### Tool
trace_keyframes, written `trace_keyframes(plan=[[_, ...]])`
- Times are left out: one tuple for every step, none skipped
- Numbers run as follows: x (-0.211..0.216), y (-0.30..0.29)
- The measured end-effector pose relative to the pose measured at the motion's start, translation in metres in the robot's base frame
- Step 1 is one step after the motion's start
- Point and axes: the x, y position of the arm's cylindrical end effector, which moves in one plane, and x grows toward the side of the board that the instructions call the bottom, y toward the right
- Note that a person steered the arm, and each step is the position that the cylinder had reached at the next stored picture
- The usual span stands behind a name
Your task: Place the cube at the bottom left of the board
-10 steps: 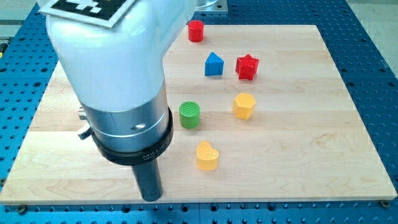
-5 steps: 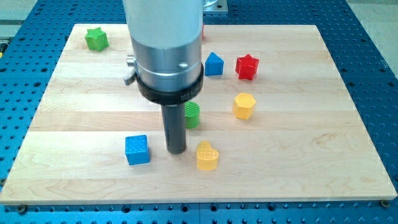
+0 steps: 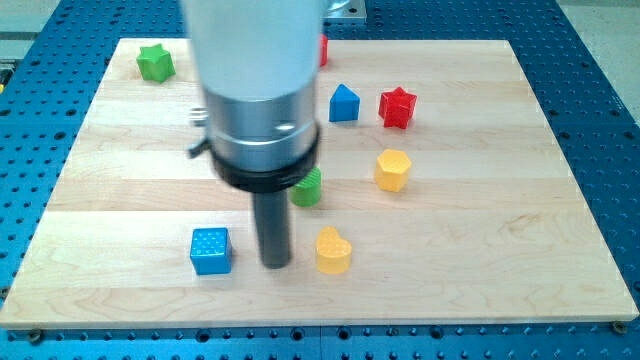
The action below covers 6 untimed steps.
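Observation:
The blue cube (image 3: 211,250) sits on the wooden board (image 3: 120,200) at the lower left of centre. My tip (image 3: 276,263) rests on the board just to the cube's right, with a small gap between them. A yellow heart-shaped block (image 3: 333,250) lies just to the tip's right. The arm's white and grey body hides the board's upper middle.
A green cylinder (image 3: 309,187) is partly hidden behind the rod. A yellow hexagonal block (image 3: 393,170) lies at centre right. A blue house-shaped block (image 3: 344,103) and a red star (image 3: 397,107) lie above. A green star (image 3: 155,62) is at top left. A red block (image 3: 323,50) peeks out at top.
The arm swung from the lower left to the middle, uncovering the blue cube. In the last half second the tip and the cube both shifted slightly left and down.

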Motion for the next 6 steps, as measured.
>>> trace_keyframes(plan=[[-0.001,-0.072],[-0.001,-0.110],[-0.006,-0.101],[-0.047,-0.076],[-0.047,-0.120],[-0.011,-0.148]])
